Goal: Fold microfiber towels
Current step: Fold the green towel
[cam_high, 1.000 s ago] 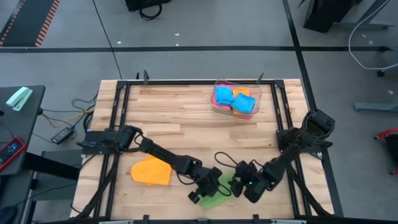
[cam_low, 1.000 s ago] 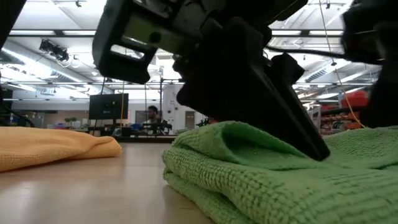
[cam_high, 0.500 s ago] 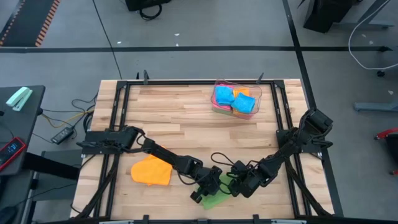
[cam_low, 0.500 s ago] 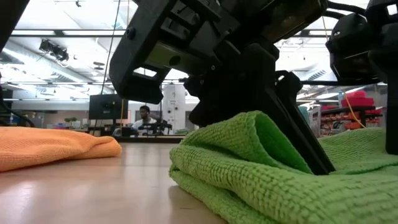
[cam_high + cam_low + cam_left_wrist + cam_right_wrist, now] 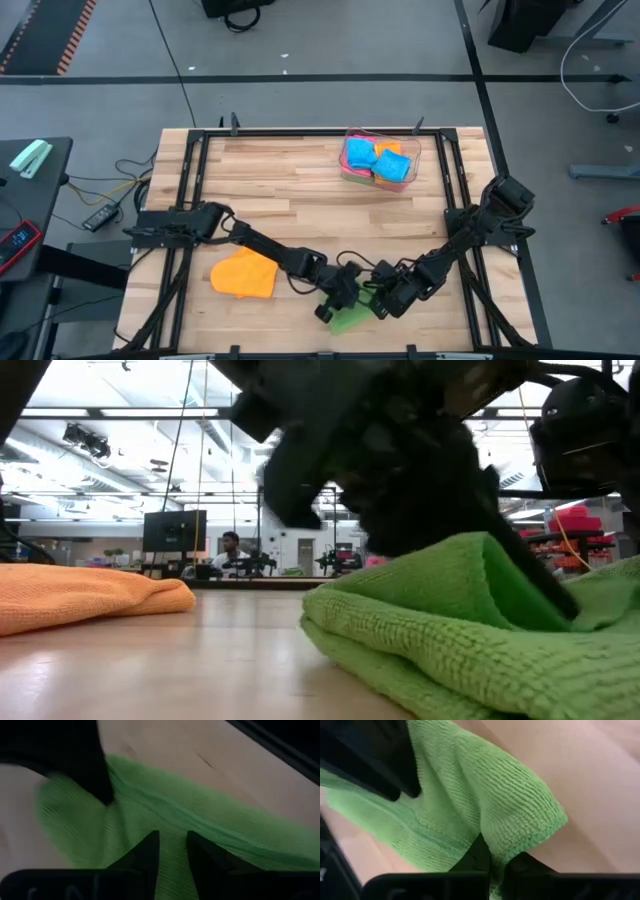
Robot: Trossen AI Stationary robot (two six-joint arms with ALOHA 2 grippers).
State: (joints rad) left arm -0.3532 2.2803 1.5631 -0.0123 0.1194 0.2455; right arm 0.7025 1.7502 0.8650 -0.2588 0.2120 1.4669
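Note:
A green microfiber towel (image 5: 348, 320) lies bunched near the table's near edge, between my two grippers. In the low view the green towel (image 5: 450, 630) rises into a hump under both arms. My left gripper (image 5: 338, 303) comes at it from the left and is part open over it; its fingers (image 5: 150, 847) show with green cloth between them. My right gripper (image 5: 372, 300) comes from the right and is shut on a raised fold (image 5: 520, 820). An orange towel (image 5: 243, 273) lies crumpled on the table to the left. My left gripper holds its two fingers part open over the green towel; cloth shows in the gap (image 5: 172, 837). The fingers slant down from the table's left. The towel rests on the table around them. My right gripper pinches a folded-over edge of the green towel near its corner (image 5: 506, 840) between its two fingers. The fingers slant steeply down from the table's right. The fold stands raised off the table, and the remaining cloth lies on the wood.
A clear tray (image 5: 412, 150) at the far right of the table holds blue, orange and pink towels. The black frame rails (image 5: 195, 170) run along both table sides. Bare wood lies between the tray and the grippers.
My right gripper has shifted toward the table's left, onto the green towel, turned, and shut on its fold. The towel has bunched up: its left edge has drawn toward the right and the hump stands higher and farther right.

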